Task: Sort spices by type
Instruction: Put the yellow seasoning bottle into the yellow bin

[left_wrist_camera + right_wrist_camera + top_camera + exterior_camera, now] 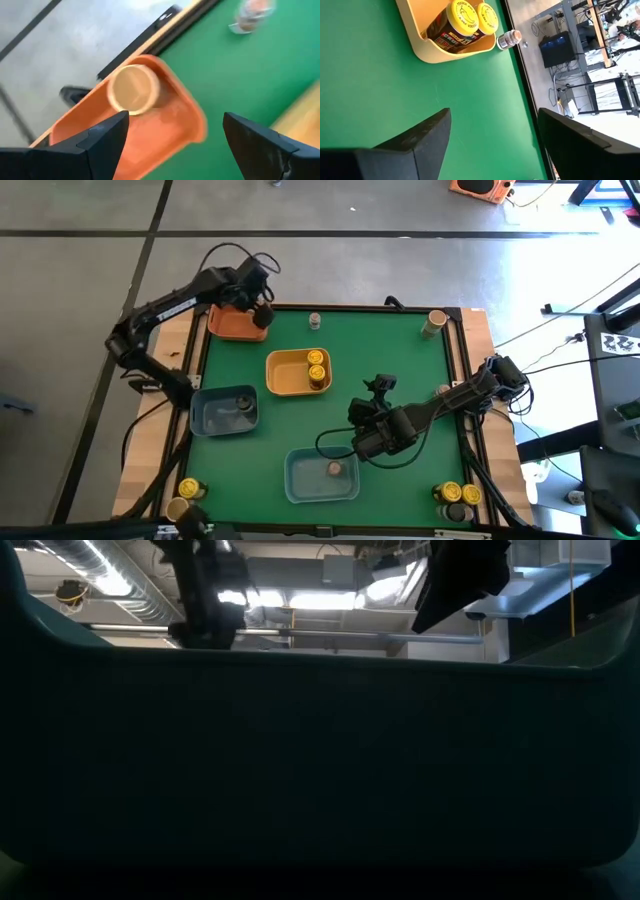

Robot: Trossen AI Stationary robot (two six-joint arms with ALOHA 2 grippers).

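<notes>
High view: left gripper (262,313) hangs over orange tray (232,326) at 11 o'clock, fingers apart, empty | tan-lidded jar (134,89) lies in that tray beneath it | right gripper (362,442) fingers apart, empty, near 5 o'clock beside blue tray (300,480) | risk: I judge a careless lift could clip the tray rim and topple the jar.

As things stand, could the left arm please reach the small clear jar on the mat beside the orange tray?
Probably yes: the left tool hovers open over the orange tray, and the clear jar stands close by on bare green mat with nothing between.
</notes>
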